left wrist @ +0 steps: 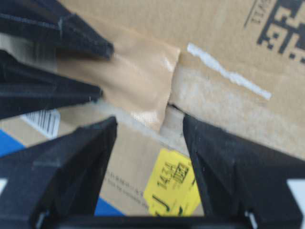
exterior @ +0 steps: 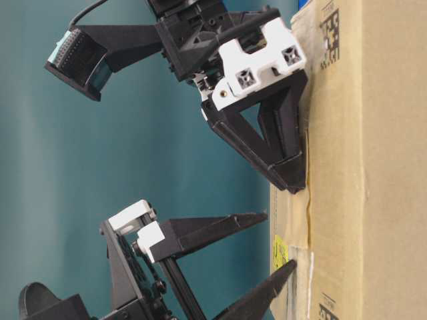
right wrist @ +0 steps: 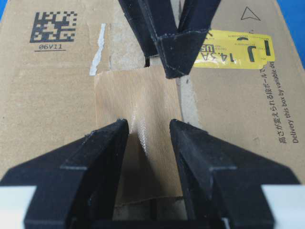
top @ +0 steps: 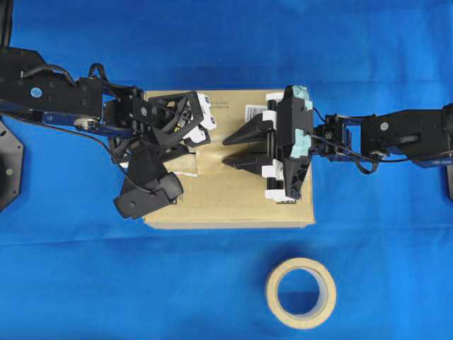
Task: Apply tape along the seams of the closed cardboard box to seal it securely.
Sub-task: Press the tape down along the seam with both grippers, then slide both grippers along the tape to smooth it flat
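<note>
The cardboard box (top: 233, 202) lies in the middle, top up. A short tan tape piece (right wrist: 138, 109) lies flat across the seam (right wrist: 147, 61); it also shows in the overhead view (top: 212, 154) and the left wrist view (left wrist: 138, 81). My right gripper (right wrist: 148, 125) is open, its fingers astride the tape, low over the box (top: 226, 151). My left gripper (left wrist: 148, 119) is open and empty, its tips at the tape's end by the yellow sticker (left wrist: 171, 186), facing the right one (top: 202, 142). The seam under the tape is hidden.
The beige tape roll (top: 272, 292) lies flat on the blue cloth in front of the box. A white barcode label (top: 255, 112) is at the box's far edge. A black square code (right wrist: 52, 26) is printed beside the pale old tape remains.
</note>
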